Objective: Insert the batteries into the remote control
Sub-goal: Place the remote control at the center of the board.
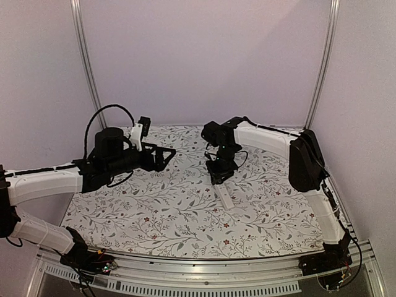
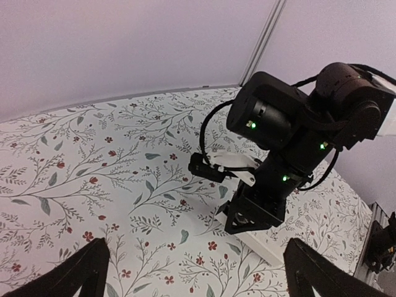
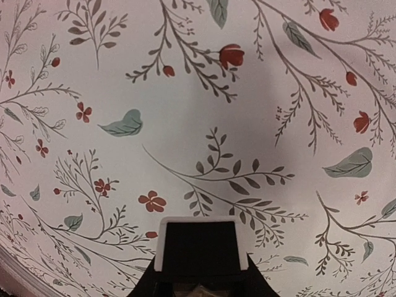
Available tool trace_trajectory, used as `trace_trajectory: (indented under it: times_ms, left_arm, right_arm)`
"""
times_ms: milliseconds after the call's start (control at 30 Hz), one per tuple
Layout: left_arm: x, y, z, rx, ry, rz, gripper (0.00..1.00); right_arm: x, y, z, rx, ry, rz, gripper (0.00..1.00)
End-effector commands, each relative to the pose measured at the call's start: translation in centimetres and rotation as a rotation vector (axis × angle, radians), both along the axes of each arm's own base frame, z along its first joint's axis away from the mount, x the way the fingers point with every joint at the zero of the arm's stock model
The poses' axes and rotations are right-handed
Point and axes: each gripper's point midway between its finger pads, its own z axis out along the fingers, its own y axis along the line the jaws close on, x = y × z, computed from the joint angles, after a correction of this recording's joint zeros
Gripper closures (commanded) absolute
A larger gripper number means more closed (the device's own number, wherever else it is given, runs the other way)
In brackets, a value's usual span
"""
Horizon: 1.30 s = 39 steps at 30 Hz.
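The white remote control [image 1: 224, 197] is held by my right gripper just above the floral table near the middle, its long side running toward the near edge. My right gripper [image 1: 218, 177] points down at the remote's far end. In the right wrist view the black fingertips [image 3: 198, 250] are closed on the remote, and the remote's white end [image 3: 162, 244] frames them on three sides. The left wrist view shows the remote [image 2: 265, 246] under the right gripper [image 2: 252, 215]. My left gripper [image 1: 166, 154] hovers open and empty to the left, its fingers [image 2: 80, 272] spread wide. The batteries are hidden.
The floral table cover [image 1: 154, 210] ends at a metal rail [image 1: 204, 267] along the near edge. Purple walls and two upright metal posts [image 1: 85, 62] close off the back and sides. The right arm's black and white links [image 1: 303, 161] stand at the right.
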Motion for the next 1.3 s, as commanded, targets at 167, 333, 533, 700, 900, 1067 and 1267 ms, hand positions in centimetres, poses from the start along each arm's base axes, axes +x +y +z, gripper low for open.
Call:
trace_trajectory:
  times_ms: [167,333,533,700,900,1067,1267]
  left_arm:
    - [0.1,0.2,-1.2,0.003,0.014,0.003,0.00]
    - [0.2,0.2,-1.3,0.006,0.015,0.003,0.01]
    - [0.2,0.1,-1.3,0.009,0.016,-0.002,0.00]
    - [0.0,0.2,-1.6,0.016,0.023,-0.003,0.00]
    - [0.0,0.0,-1.7,0.020,0.033,-0.012,0.00]
    - [0.1,-0.1,-2.2,0.038,0.050,-0.012,0.00]
    - [0.9,0.0,-2.8,0.094,0.092,0.027,0.01]
  right_arm:
    - [-1.1,-1.4,-3.8,-0.132,0.038,0.029,0.86]
    - [-1.2,-1.1,-4.2,-0.119,0.047,0.022,0.76]
    - [-1.1,-0.7,-4.3,-0.101,0.048,0.016,0.65]
    - [-1.3,-0.3,-4.3,-0.077,0.062,0.017,0.41]
    - [-0.8,1.2,-0.7,0.055,0.009,0.035,0.15]
    - [0.5,-1.0,4.3,0.207,-0.087,0.002,0.15]
    - [1.2,-7.4,5.9,0.148,-0.226,-0.009,0.15]
